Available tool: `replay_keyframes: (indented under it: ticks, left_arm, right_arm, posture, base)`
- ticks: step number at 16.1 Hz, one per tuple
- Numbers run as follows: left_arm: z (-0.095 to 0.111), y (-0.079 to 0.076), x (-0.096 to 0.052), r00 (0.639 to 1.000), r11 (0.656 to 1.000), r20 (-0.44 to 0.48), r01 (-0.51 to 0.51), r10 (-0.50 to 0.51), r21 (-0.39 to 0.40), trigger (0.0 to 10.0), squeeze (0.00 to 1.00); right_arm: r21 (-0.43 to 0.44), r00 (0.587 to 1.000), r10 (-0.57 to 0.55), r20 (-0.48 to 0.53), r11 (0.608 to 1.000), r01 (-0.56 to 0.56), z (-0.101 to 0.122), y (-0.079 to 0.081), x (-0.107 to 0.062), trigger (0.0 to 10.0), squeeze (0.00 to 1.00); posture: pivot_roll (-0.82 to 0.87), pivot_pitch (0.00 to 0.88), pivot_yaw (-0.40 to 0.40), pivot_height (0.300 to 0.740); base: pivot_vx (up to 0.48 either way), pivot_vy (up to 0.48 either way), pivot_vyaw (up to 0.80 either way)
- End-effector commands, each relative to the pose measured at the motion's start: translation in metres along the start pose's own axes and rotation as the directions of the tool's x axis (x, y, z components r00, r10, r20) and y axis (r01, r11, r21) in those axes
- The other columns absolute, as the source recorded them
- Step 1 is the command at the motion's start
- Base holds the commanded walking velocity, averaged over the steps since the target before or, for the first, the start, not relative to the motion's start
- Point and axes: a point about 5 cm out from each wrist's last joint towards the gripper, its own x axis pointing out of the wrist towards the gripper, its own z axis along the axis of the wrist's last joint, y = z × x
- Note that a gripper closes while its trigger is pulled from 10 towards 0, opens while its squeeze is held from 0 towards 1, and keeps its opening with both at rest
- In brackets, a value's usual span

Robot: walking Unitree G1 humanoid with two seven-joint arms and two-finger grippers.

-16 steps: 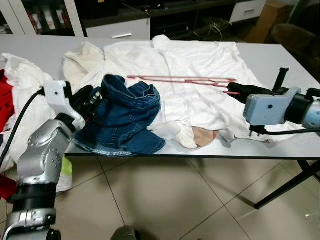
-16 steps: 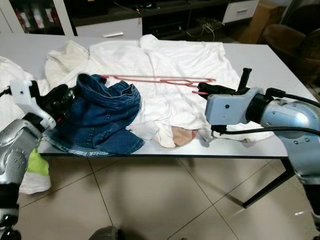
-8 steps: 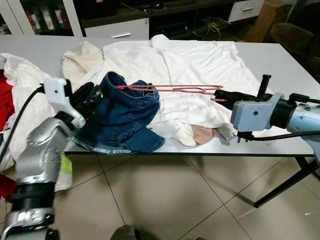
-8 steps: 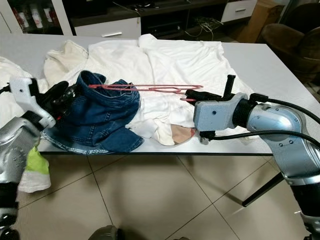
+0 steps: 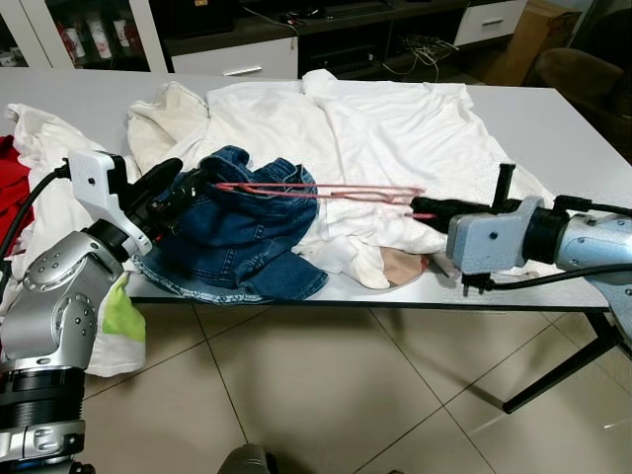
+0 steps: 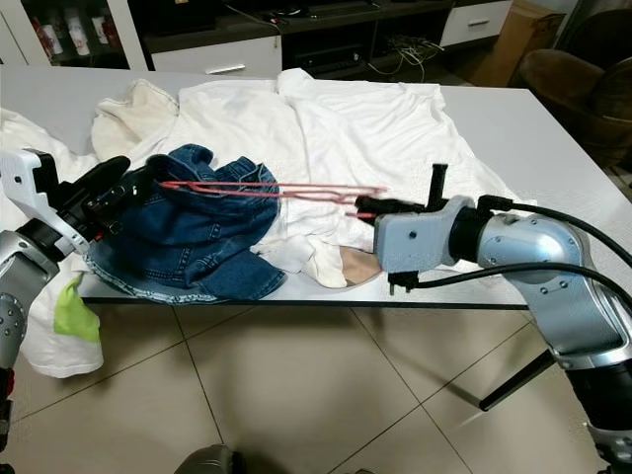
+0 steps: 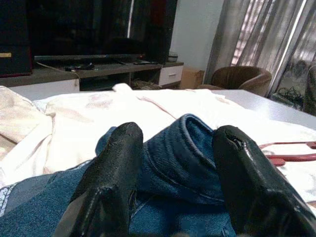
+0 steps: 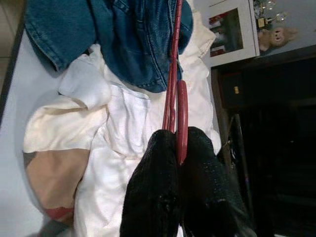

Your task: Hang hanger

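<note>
Our right gripper (image 8: 174, 148) pinches one end of the pink hanger (image 5: 316, 192), whose far end seems to reach into the jeans (image 5: 232, 232). Our left gripper (image 7: 173, 163), fingers spread, straddles the waistband. We should feed the hanger level and slowly.
</note>
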Motion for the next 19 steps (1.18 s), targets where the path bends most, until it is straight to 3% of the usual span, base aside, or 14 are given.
replay_keyframes:
  ticks: [1, 4, 6, 8, 9, 11, 19]
  left_arm:
    - [0.002, 0.001, 0.006, 0.999, 0.999, -0.035, -0.02, 0.021, 0.037, 10.0, 0.0]
    - [-0.005, 0.011, 0.009, 0.987, 0.994, -0.122, -0.1, 0.105, 0.042, 10.0, 0.0]
    - [-0.007, 0.007, 0.011, 0.989, 0.996, -0.127, -0.079, 0.082, 0.032, 10.0, 0.8]
    - [-0.004, 0.005, 0.014, 0.99, 0.997, -0.126, -0.065, 0.07, 0.044, 10.0, 0.78]
    - [-0.004, 0.005, 0.015, 0.988, 0.997, -0.145, -0.049, 0.057, 0.061, 10.0, 0.62]
    - [-0.004, 0.003, 0.015, 0.986, 0.997, -0.166, -0.022, 0.034, 0.076, 10.0, 0.0]
    - [-0.002, 0.0, 0.009, 0.969, 0.984, -0.244, 0.068, -0.027, 0.162, 10.0, 0.0]
  right_arm:
    - [-0.012, 1.0, 0.024, 0.009, 1.0, -0.024, 0.003, 0.001, 0.0, 10.0, 0.0]
    - [-0.021, 1.0, 0.028, 0.01, 0.999, -0.028, 0.005, 0.002, 0.001, 10.0, 0.0]
    - [-0.022, 0.999, 0.028, 0.024, 0.999, -0.028, 0.008, 0.005, 0.002, 10.0, 0.0]
    - [-0.026, 0.999, 0.027, 0.028, 0.999, -0.026, 0.008, 0.005, 0.001, 10.0, 0.0]
    - [-0.031, 0.999, 0.021, 0.034, 0.999, -0.02, 0.009, 0.004, 0.0, 10.0, 0.0]
    - [-0.033, 0.999, 0.018, 0.035, 0.999, -0.017, 0.01, 0.003, -0.002, 10.0, 0.0]
    - [-0.027, 0.999, 0.045, -0.028, 0.999, -0.046, 0.0, 0.006, -0.008, 10.0, 0.0]
  posture:
    - [0.14, 0.013, -0.006, 0.74]
    - [0.14, 0.012, -0.001, 0.74]
    - [0.14, 0.013, 0.002, 0.74]
    - [0.14, 0.013, 0.006, 0.74]
    - [0.14, 0.013, 0.008, 0.74]
    - [0.14, 0.012, 0.009, 0.74]
    - [0.14, 0.012, 0.006, 0.74]
  base:
    - [0.0, 0.0, 0.0]
    - [0.0, 0.0, 0.0]
    - [0.0, 0.0, 0.0]
    - [0.0, 0.0, 0.0]
    - [0.0, 0.0, 0.0]
    - [0.0, 0.0, 0.0]
    - [0.0, 0.0, 0.0]
